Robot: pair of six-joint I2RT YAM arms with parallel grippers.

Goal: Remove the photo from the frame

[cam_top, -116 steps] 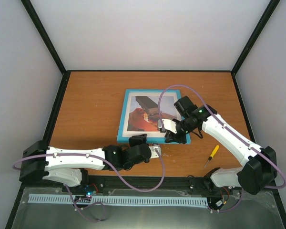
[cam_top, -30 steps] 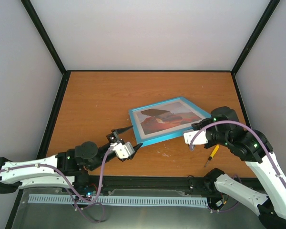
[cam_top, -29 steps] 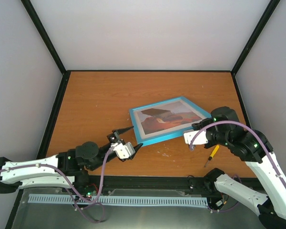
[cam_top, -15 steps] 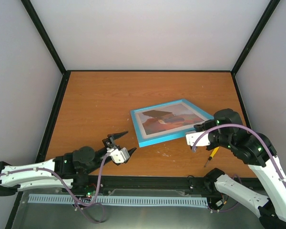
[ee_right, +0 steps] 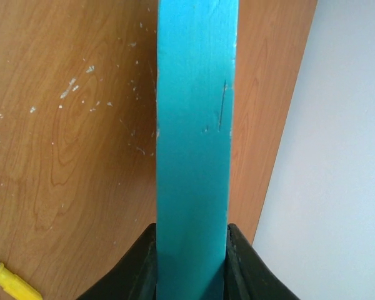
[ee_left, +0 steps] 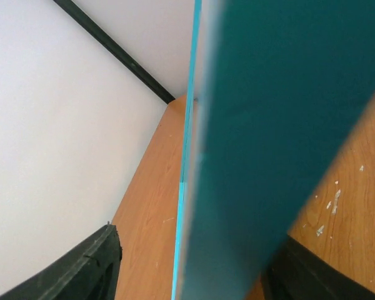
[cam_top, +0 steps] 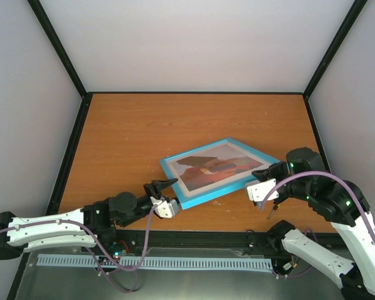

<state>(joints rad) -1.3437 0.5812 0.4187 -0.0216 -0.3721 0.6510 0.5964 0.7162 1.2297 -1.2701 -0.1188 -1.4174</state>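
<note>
The frame [cam_top: 201, 198], with its light-blue border, is tilted and lifted off the table at its right end. The photo [cam_top: 207, 166], in red and orange tones with a dark block, sits inside it facing up. My right gripper [cam_top: 263, 182] is shut on the frame's right corner; in the right wrist view both fingers [ee_right: 140, 265] press the blue edge [ee_right: 194, 119]. My left gripper [cam_top: 165, 190] is open around the frame's near-left corner. In the left wrist view the blue edge [ee_left: 269, 125] stands between wide-apart fingers [ee_left: 90, 265], with a gap on the left side.
A yellow-handled screwdriver [ee_right: 9, 281] lies on the wooden table [cam_top: 125, 137] under my right wrist, mostly hidden in the top view. Black rails and grey walls enclose the table at the back and sides.
The right gripper has carried the frame rightward and up. The left gripper has moved forward, and its open jaws now straddle the frame's near-left corner.
</note>
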